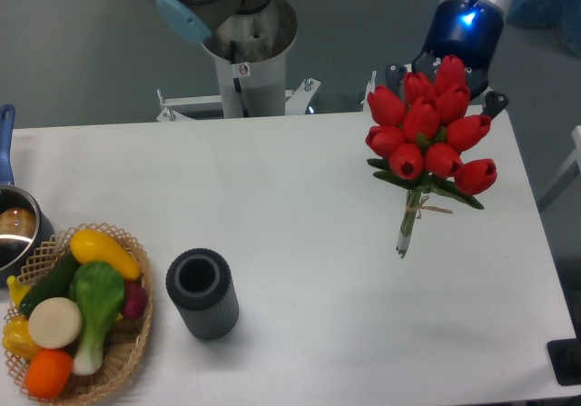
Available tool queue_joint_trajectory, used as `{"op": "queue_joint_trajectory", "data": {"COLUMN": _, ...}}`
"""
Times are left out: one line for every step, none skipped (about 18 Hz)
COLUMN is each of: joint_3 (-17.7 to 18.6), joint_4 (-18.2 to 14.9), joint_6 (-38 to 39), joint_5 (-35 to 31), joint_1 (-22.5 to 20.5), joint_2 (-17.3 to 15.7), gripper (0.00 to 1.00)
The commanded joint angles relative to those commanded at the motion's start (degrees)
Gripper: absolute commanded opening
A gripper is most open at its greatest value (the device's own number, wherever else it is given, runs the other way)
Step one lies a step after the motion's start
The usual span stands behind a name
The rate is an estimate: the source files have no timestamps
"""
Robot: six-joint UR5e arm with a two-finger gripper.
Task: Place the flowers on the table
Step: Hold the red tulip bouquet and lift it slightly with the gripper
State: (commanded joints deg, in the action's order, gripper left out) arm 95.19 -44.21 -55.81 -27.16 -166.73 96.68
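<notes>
Behind the flowers (427, 133), the gripper (445, 84) is mostly hidden, so its jaw state cannot be told. Stem ends are seen above the table (290, 206); contact cannot be judged.

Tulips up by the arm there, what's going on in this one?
The robot arm's gripper sits right behind the heads of the flowers, a bunch of red tulips, at the far right of the table. The blooms hide its fingers, so whether it grips the bunch cannot be told, nor whether the stems touch the tabletop. At the near left are a wicker basket of toy vegetables, a dark cylindrical cup, and a pot at the edge.
</notes>
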Motion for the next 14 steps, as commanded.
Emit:
{"op": "queue_joint_trajectory", "data": {"joint_3": 0.3, "joint_4": -0.1, "joint_6": 0.0, "joint_5": -0.1, "joint_1": 0.1, "joint_2": -0.2, "gripper": 0.37}}
{"op": "queue_joint_trajectory", "data": {"joint_3": 0.3, "joint_4": -0.2, "joint_6": 0.0, "joint_5": -0.1, "joint_1": 0.1, "joint_2": -0.5, "gripper": 0.37}}
{"op": "queue_joint_trajectory", "data": {"joint_3": 0.0, "joint_4": -0.3, "joint_6": 0.1, "joint_5": -0.1, "joint_1": 0.1, "joint_2": -0.5, "gripper": 0.37}}
{"op": "queue_joint_trajectory", "data": {"joint_3": 0.0, "joint_4": -0.4, "joint_6": 0.5, "joint_5": -0.2, "joint_1": 0.0, "joint_2": -0.6, "gripper": 0.37}}
{"op": "queue_joint_trajectory", "data": {"joint_3": 0.0, "joint_4": -0.4, "joint_6": 0.9, "joint_5": -0.3, "joint_1": 0.0, "joint_2": -0.8, "gripper": 0.37}}
{"op": "queue_joint_trajectory", "data": {"joint_3": -0.1, "joint_4": -0.4, "joint_6": 1.1, "joint_5": -0.3, "joint_1": 0.0, "joint_2": -0.9, "gripper": 0.37}}
{"op": "queue_joint_trajectory", "data": {"joint_3": 0.0, "joint_4": -0.4, "joint_6": 1.1, "joint_5": -1.3, "joint_1": 0.0, "joint_2": -1.3, "gripper": 0.37}}
{"op": "queue_joint_trajectory", "data": {"joint_3": 0.0, "joint_4": -0.4, "joint_6": 1.1, "joint_5": -3.7, "joint_1": 0.1, "joint_2": -1.8, "gripper": 0.37}}
{"op": "queue_joint_trajectory", "data": {"joint_3": -0.1, "joint_4": -0.4, "joint_6": 1.3, "joint_5": -6.6, "joint_1": 0.3, "joint_2": -2.5, "gripper": 0.37}}
{"op": "queue_joint_trajectory", "data": {"joint_3": 0.0, "joint_4": -0.4, "joint_6": 1.4, "joint_5": -9.4, "joint_1": 0.4, "joint_2": -3.0, "gripper": 0.37}}
{"op": "queue_joint_trajectory", "data": {"joint_3": 0.0, "joint_4": -0.4, "joint_6": 1.4, "joint_5": -11.2, "joint_1": 0.6, "joint_2": -3.2, "gripper": 0.37}}
{"op": "queue_joint_trajectory", "data": {"joint_3": 0.0, "joint_4": -0.5, "joint_6": 1.5, "joint_5": -12.6, "joint_1": 0.7, "joint_2": -3.3, "gripper": 0.37}}
{"op": "queue_joint_trajectory", "data": {"joint_3": 0.0, "joint_4": -0.5, "joint_6": 1.6, "joint_5": -13.7, "joint_1": 0.7, "joint_2": -3.8, "gripper": 0.37}}
{"op": "queue_joint_trajectory", "data": {"joint_3": 0.1, "joint_4": -0.7, "joint_6": 1.6, "joint_5": -15.5, "joint_1": 0.8, "joint_2": -4.1, "gripper": 0.37}}
